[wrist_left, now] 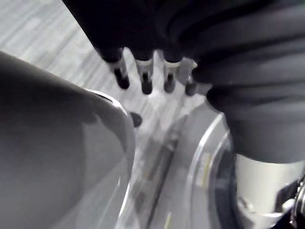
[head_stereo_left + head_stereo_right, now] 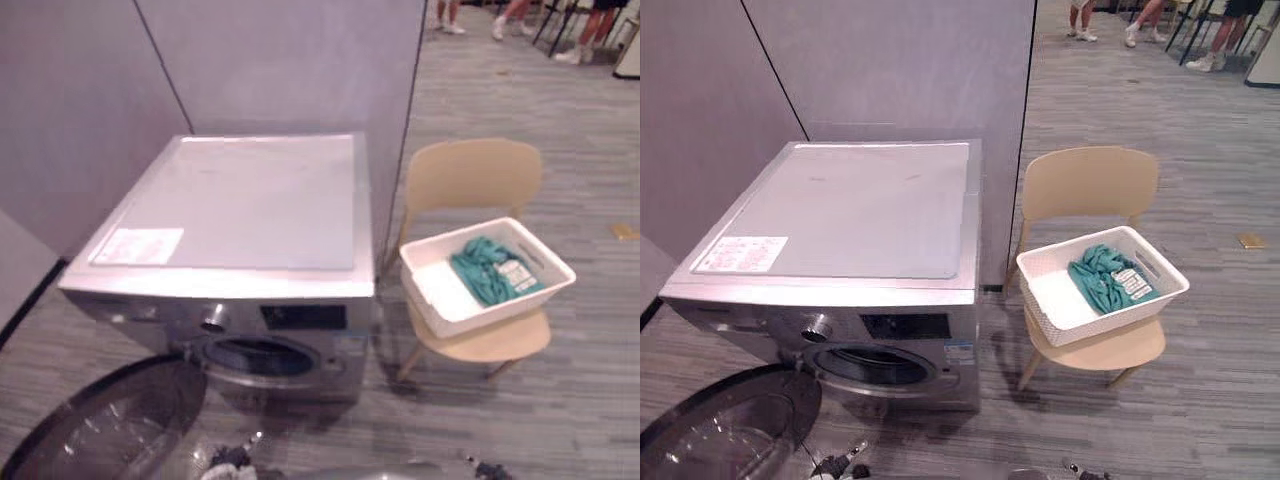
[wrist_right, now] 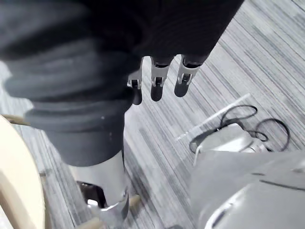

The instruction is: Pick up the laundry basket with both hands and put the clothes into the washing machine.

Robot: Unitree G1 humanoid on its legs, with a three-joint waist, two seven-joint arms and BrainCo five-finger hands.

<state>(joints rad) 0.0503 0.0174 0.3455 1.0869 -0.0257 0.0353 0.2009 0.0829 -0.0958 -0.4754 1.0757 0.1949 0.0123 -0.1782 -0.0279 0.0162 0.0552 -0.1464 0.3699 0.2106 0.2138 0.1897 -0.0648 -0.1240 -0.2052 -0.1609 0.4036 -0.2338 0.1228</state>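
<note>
The left hand (image 1: 145, 78) hangs near the floor, fingers straight and relaxed, holding nothing. At the near left, the washing machine (image 2: 240, 215) has its round door (image 2: 100, 425) swung open. Right of the machine, the white laundry basket (image 2: 470, 320) sits askew on a beige chair (image 2: 470, 175), with teal clothes (image 2: 488, 268) heaped toward its right end. The right hand (image 3: 156, 82) is equally slack and empty. The lift looks unstarted. Each hand should take an opposite end rim and the two should rise together, level, so the basket doesn't tip.

The left hand (image 1: 144, 72) and right hand (image 3: 156, 78) wear dark ribbed covers over silver fingers with dark tips
</note>
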